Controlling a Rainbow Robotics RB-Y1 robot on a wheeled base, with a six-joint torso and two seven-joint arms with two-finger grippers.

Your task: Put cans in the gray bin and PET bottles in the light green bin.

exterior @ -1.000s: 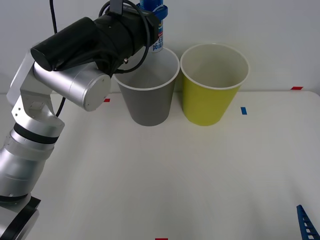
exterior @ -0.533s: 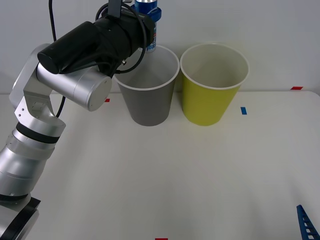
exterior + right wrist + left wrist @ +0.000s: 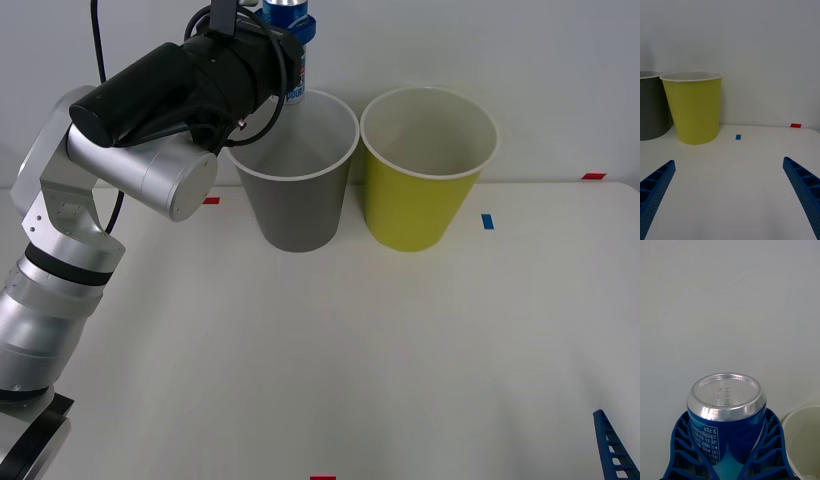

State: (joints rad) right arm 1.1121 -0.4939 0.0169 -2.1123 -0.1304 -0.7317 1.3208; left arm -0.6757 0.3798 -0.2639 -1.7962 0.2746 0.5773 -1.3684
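Left hand (image 3: pixel 728 465) grips blue can (image 3: pixel 727 416) — upside down

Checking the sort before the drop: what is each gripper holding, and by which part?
The left gripper clamps the blue can by its sides, above the gray bin. The right gripper is open, holding nothing.

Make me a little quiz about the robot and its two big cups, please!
1. True or false: the left gripper is holding the blue can.
2. Which bin does the can hang beside, near the rim? A) the gray bin B) the light green bin
3. Fill in: the right gripper waits low over the table with its fingers ____.

Key: 1 true; 2 A; 3 open.
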